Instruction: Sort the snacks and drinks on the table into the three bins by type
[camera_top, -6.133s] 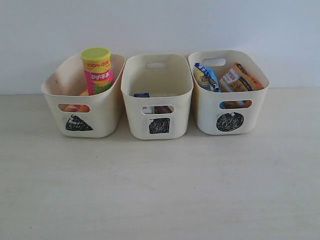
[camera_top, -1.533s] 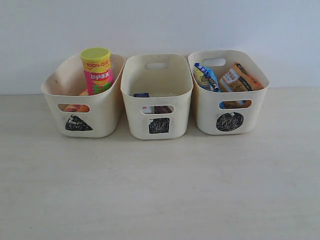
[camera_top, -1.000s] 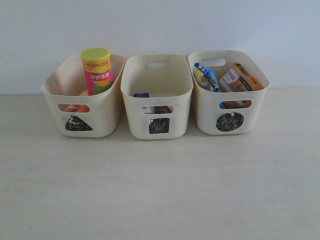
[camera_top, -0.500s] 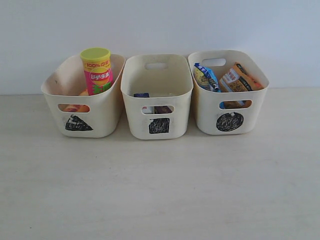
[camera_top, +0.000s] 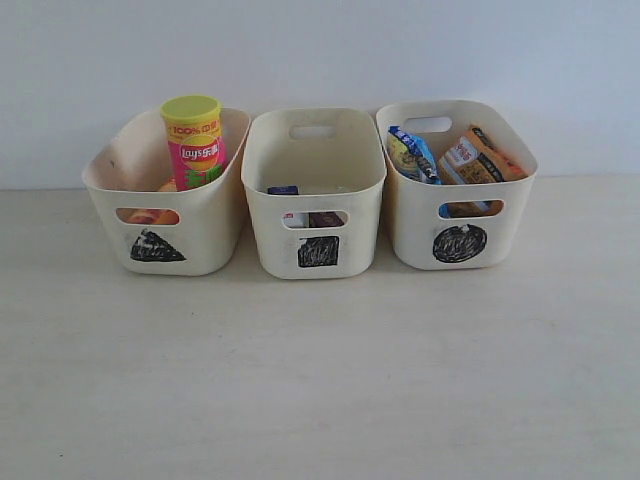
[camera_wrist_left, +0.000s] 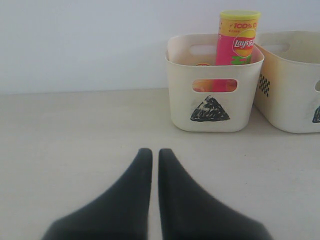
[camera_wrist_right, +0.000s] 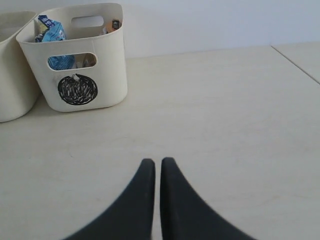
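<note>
Two black pincers, smooth and tapering to rounded tips, are both closed and grip nothing, with only a hairline slit between their fingers. The left pincer (camera_wrist_left: 150, 152) hangs low over the pale wood-grain tabletop (camera_wrist_left: 75, 130), facing the left bin (camera_wrist_left: 180, 100). The right pincer (camera_wrist_right: 157, 162) hangs likewise, well apart from the right bin (camera_wrist_right: 110, 75).

In the exterior view, three cream plastic bins with rounded corners and handle cut-outs stand in a row. The left bin is at 11 o'clock with a triangle scribble, the middle bin (camera_top: 270, 235) at 12 with a square one, and the right bin at 1 with a round one.

The glossy pink tube (camera_top: 195, 145) stands on end in the left bin. The orange-red item (camera_top: 150, 215) lies low beside it, glimpsed through the cut-out. The blue carton (camera_top: 283, 190) and purple carton (camera_top: 326, 219) sit low in the middle bin. The crinkly blue bag (camera_top: 412, 153) and orange bag (camera_top: 478, 157) stand in the right bin.
</note>
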